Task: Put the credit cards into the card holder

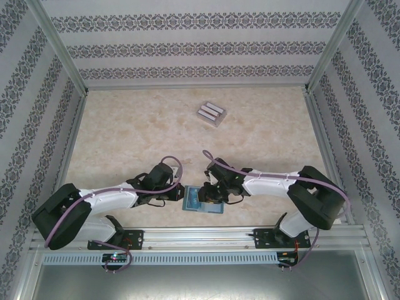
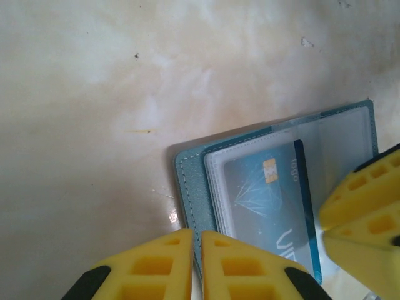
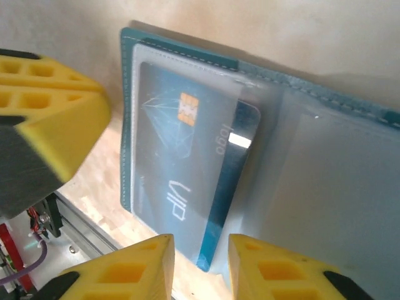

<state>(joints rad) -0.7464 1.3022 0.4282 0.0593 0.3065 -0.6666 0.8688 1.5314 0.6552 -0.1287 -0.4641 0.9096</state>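
The step in hand is seating a card (image 3: 175, 162) in the holder (image 2: 187, 187), and it looks nearly done. The blue card lies mostly under a clear pocket, but its near corner pokes out right between the right tool's (image 3: 200, 242) fingers, and its dark long edge, on that tool's right, also seems uncovered. The right tool is spread partway, with a finger on either side of the corner, and pinches nothing that I can see. The left tool (image 2: 197, 242) is pressed almost together, showing only a slit. It sits at the holder's teal edge nearest to it and seems to pin the open holder flat on the table (image 2: 94, 125). Whether that edge is caught in the slit I cannot tell. To finish well, the right tool should nudge the exposed corner deeper under the clear layer, low and slow, so the plastic neither buckles nor lifts. The left tool should bear down firmly during that push, or the holder will likely slide ahead of it. The second pocket (image 3: 331, 187), further to the right tool's right, looks empty. The other cards (image 1: 211, 114) lie in a small stack well ahead of both tools, far across the table.
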